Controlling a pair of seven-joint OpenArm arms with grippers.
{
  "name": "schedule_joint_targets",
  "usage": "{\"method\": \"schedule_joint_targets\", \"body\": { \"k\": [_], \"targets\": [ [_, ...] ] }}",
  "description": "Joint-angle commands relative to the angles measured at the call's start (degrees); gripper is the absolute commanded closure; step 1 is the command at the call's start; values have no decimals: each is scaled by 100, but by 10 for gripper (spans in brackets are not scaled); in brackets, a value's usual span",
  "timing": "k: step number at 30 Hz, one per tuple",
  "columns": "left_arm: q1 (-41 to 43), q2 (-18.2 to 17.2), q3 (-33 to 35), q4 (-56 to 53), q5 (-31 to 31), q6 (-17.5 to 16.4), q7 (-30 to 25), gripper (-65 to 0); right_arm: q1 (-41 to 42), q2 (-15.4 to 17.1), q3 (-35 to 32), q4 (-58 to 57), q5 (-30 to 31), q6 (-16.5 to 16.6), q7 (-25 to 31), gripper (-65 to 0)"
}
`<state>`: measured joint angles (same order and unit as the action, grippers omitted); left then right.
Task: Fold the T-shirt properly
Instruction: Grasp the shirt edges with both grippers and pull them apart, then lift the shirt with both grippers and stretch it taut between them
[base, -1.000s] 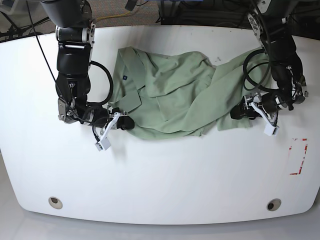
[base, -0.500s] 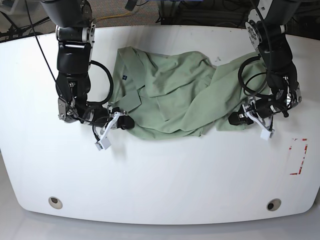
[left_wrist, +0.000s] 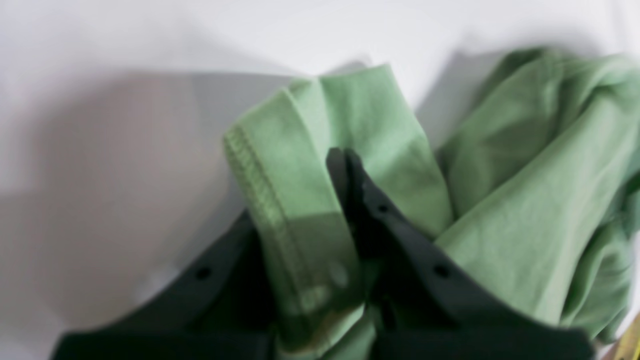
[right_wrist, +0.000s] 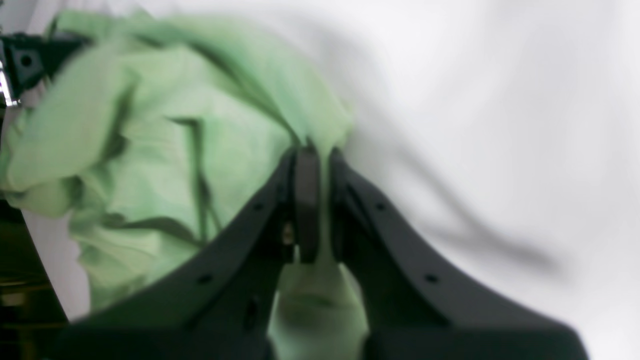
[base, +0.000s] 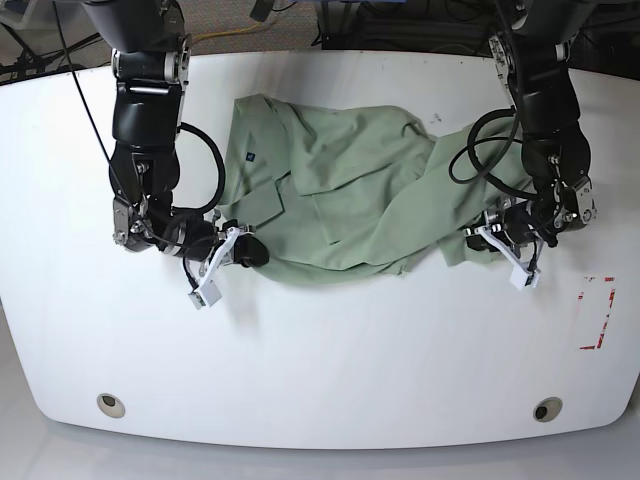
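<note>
The pale green T-shirt (base: 340, 190) lies crumpled across the back middle of the white table (base: 350, 350), with a small dark label near its left side. On the base view's right, my left gripper (base: 482, 240) is shut on the shirt's lower right edge. The left wrist view shows its black fingers (left_wrist: 385, 220) pinching a stitched hem of the T-shirt (left_wrist: 525, 200). On the base view's left, my right gripper (base: 255, 250) is shut on the lower left edge. In the right wrist view that gripper (right_wrist: 312, 160) clamps a fold of the T-shirt (right_wrist: 165, 150).
A red-outlined rectangle (base: 597, 312) marks the table near its right edge. Two round holes (base: 111, 404) (base: 547, 409) sit near the front edge. Cables and dark gear lie beyond the table's back edge.
My left gripper went from open to shut, taking hold of the shirt's right-hand hem and shifting slightly inward. The right gripper kept its hold and barely moved.
</note>
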<state>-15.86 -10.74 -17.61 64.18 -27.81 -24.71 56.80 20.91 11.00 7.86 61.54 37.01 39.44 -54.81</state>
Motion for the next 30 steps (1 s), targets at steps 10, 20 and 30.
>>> {"method": "schedule_joint_targets", "body": {
  "k": [10, 20, 30],
  "targets": [
    [-379, -486, 270, 1560, 500, -13, 118, 0, 718, 627, 1, 637, 110, 56, -71, 0],
    [-766, -521, 262, 2949, 544, -13, 356, 0, 1931, 1031, -184, 629, 101, 56, -247, 0],
    [-1654, -882, 253, 3845, 535, -13, 364, 0, 3426, 1603, -755, 611, 110, 56, -300, 0]
  ]
}}
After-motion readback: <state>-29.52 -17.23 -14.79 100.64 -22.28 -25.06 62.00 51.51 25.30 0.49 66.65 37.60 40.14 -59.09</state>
